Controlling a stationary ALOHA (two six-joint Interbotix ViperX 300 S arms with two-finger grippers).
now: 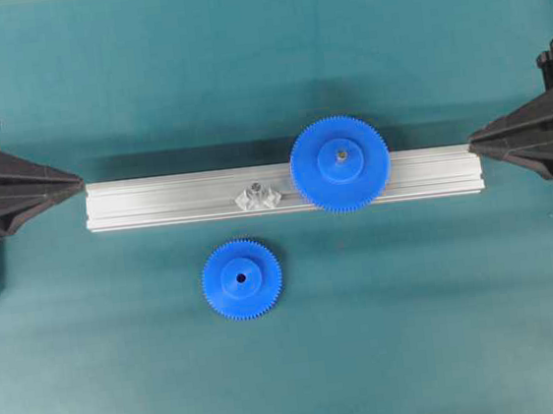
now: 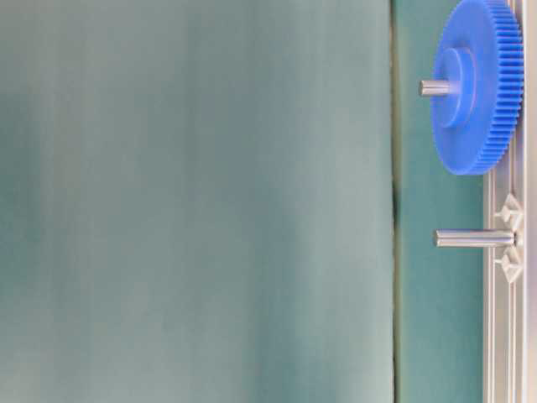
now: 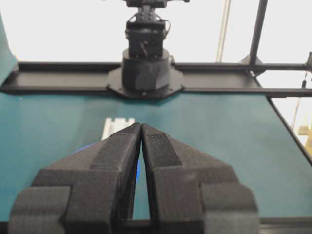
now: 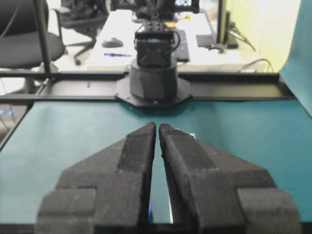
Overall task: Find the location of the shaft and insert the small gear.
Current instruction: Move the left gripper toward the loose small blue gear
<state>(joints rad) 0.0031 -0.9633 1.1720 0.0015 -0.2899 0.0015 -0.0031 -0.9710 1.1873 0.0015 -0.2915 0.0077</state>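
Nearest the lens in our left wrist view, the left gripper (image 3: 141,127) has its jaws pressed together at the tips with nothing between them. From overhead it appears right beside the left end of the aluminium rail (image 1: 157,202), our landmark here.

Moving rightward, the small gear (image 1: 242,279) lies flat on the mat just below the rail, apart from it. The shaft (image 1: 253,188) stands on the rail, up and slightly right of that gear, rising from its bracket (image 1: 259,198). Further right, the large gear (image 1: 339,164) sits on the rail. Beyond the rail's right end, the right gripper (image 4: 157,126) is likewise closed and empty.

We judge the small gear light, stiff, hard plastic, somewhat slick. The toothed rim should give the better purchase; gripping across it leaves the centre hole free. The fit looks close, so we would keep it level.
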